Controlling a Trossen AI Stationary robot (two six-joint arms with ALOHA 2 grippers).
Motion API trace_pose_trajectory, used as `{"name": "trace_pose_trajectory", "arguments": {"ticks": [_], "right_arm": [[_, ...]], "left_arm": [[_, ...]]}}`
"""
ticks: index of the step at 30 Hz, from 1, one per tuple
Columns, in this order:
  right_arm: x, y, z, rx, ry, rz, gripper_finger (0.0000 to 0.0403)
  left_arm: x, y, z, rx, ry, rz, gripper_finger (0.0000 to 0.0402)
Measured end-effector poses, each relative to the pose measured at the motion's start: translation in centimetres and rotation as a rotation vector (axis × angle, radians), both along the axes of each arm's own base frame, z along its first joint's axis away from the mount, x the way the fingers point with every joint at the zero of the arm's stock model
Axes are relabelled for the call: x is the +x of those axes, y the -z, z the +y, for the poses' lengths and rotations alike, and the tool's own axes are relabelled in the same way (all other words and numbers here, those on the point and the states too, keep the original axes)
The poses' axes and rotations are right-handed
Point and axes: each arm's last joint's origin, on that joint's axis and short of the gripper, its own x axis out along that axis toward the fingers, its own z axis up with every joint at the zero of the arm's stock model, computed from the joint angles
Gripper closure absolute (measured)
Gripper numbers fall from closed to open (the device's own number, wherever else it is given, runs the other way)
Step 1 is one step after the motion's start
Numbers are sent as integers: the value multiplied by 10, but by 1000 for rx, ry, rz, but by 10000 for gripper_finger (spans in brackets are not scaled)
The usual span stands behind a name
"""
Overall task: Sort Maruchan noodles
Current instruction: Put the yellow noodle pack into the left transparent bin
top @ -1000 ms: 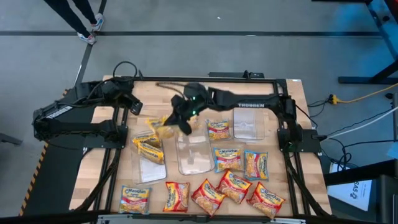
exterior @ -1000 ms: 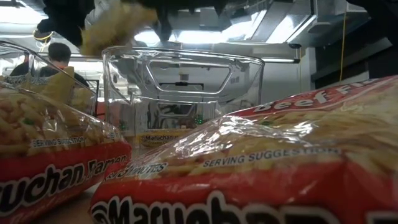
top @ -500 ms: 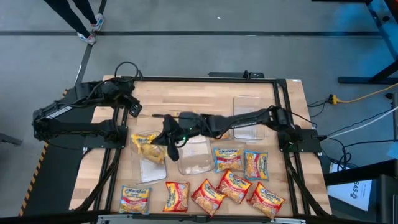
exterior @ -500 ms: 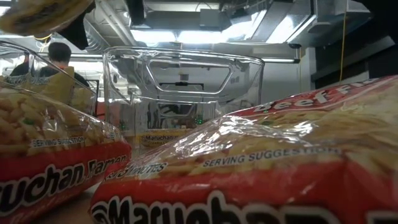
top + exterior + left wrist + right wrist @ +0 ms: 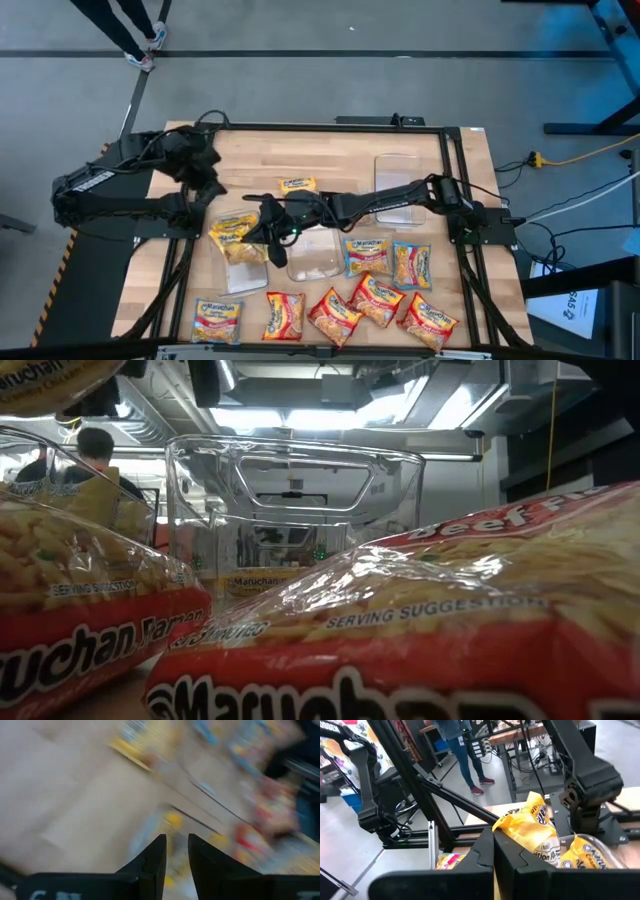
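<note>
Carrying a yellow packet (image 5: 530, 827) in the right hand (image 5: 268, 226) – pinched shut on it – over the left tray (image 5: 238, 268) holding yellows; needing release next. Left hand (image 5: 175, 852) moving, narrowly parted, empty.

Robotics lab, framed wooden table (image 5: 330, 165), cabled workbench (image 5: 520, 735), concrete floor (image 5: 330, 85)

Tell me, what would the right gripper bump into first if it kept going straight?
Probably the left arm or the black frame. The shut right gripper points nearly level, past the yellow packets in the left tray, with the left arm just beyond. Depth is hard to judge.
</note>
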Motion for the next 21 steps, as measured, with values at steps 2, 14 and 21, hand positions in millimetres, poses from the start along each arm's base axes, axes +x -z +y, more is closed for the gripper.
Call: {"name": "trace_pose_trajectory", "arguments": {"ticks": [2, 14, 21], "right_arm": [[0, 1, 2, 4, -2, 8, 403], [-1, 0, 5, 2, 15, -2, 403], [-1, 0, 5, 2, 15, -2, 403]], "left_arm": [[-6, -2, -5, -75, 45, -39, 327], [-49, -6, -27, -147, 20, -126, 327], [-50, -5, -26, -54, 30, -146, 313]]}}
